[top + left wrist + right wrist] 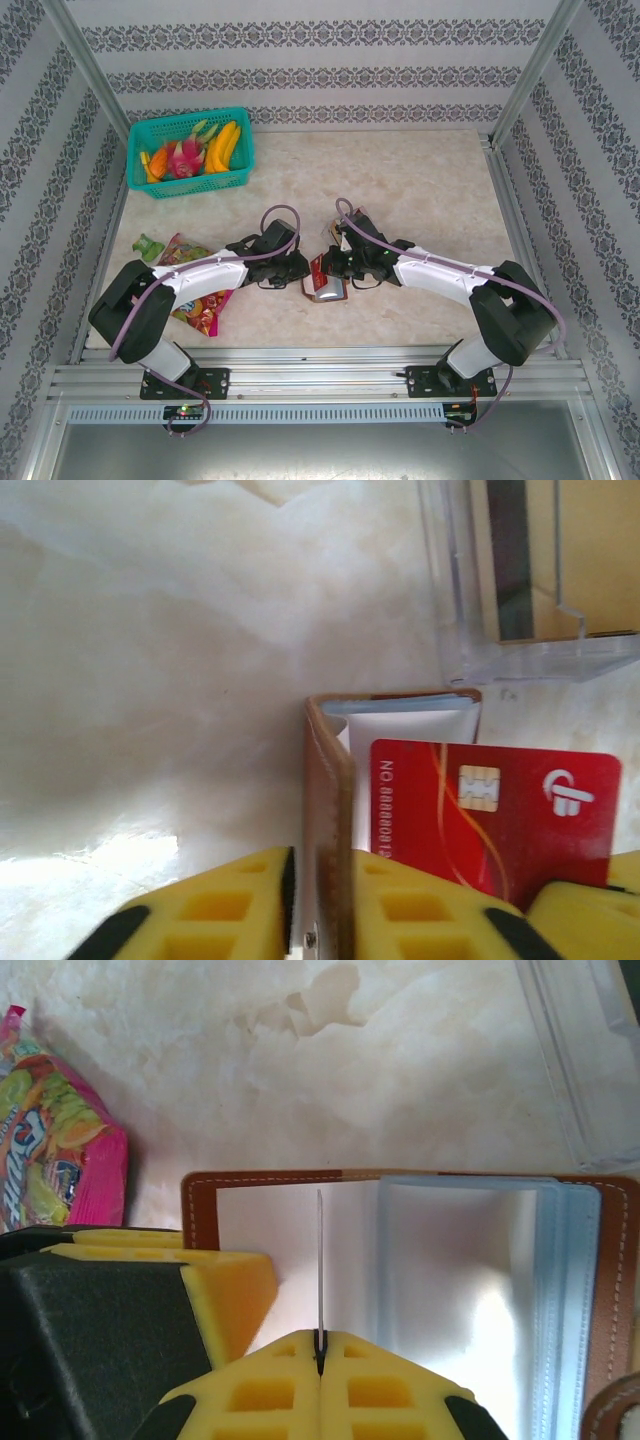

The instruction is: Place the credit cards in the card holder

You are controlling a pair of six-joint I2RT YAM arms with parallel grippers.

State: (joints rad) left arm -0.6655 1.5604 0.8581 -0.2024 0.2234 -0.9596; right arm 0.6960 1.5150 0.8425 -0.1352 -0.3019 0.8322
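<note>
Pale marbled table (430, 190) beneath both tools, patterned walls (300, 40) beyond. Left tool (320, 880) is closing on the cover of the card holder (325, 780); right tool (320, 1345) pinches a red card (500, 810) edge-on.

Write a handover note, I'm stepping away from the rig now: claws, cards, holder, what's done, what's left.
Left claw: closing on the brown card holder cover.
Right claw: shut on the red credit card, edge-on above the clear sleeves.
Done: no card visibly in a sleeve yet.
Left: slide the red card in, then fetch what stands in the clear stand.
</note>
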